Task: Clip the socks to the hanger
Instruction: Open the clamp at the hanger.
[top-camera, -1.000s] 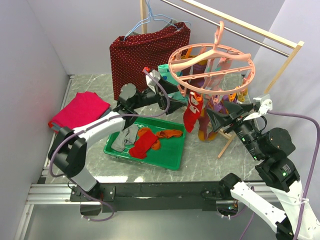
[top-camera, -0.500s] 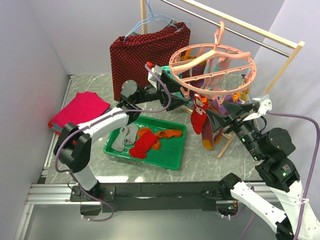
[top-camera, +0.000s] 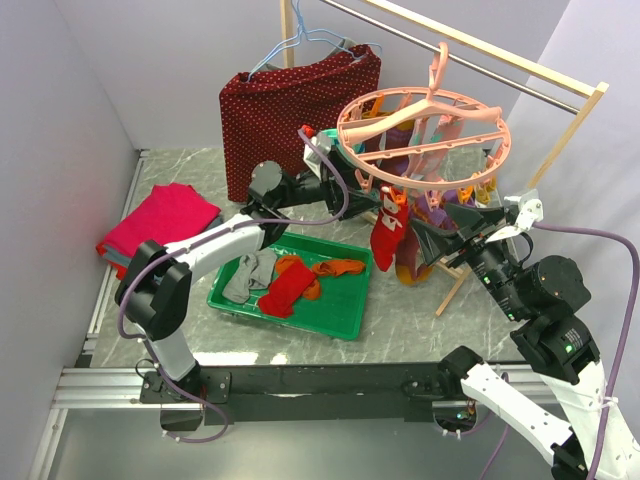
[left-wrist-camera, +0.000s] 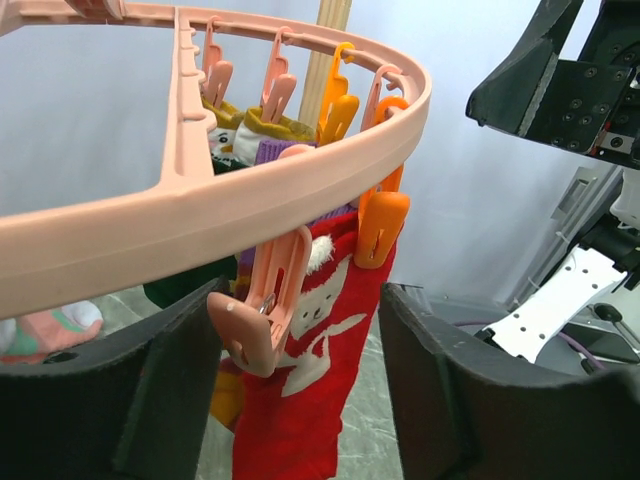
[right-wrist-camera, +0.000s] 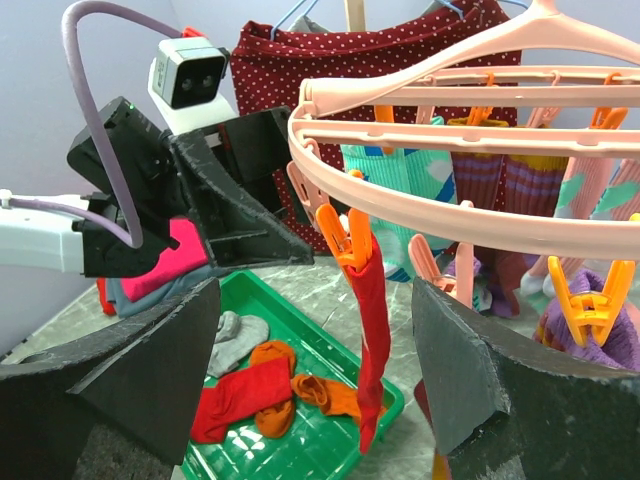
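Presently, the hanger (left-wrist-camera: 250, 205) is hung by its hook from the rail (top-camera: 520, 60). One red sock (left-wrist-camera: 325, 400) is pinned under an orange peg (left-wrist-camera: 380, 225) at the near rim. Other socks (top-camera: 285, 290) are seen lying in the tray (top-camera: 340, 305).

The left gripper (left-wrist-camera: 300, 330) is closing under the rim. An empty pink peg (left-wrist-camera: 262, 305) dangles between its fingers, nearer the left one, and is not gripped. The right gripper (right-wrist-camera: 315, 320) is open and empty. Its fingers are set short of the hanging sock, and no contact can be made out.

Several hazards may be inferred:
- **Peg escaping:** the peg hangs freely, so an off-centre squeeze could push it aside or twist it instead of opening it.
- **Hanger swinging:** the hanger is carried on one hook only, so any push on the rim is likely to set it swinging or tilting.
- **Sock shaken loose:** such a swing, or a brush from either finger, could shake the red sock out of its peg.
- **Collision:** the two grippers are placed close together under the same stretch of rim, so contact between them is possible if either is advanced.
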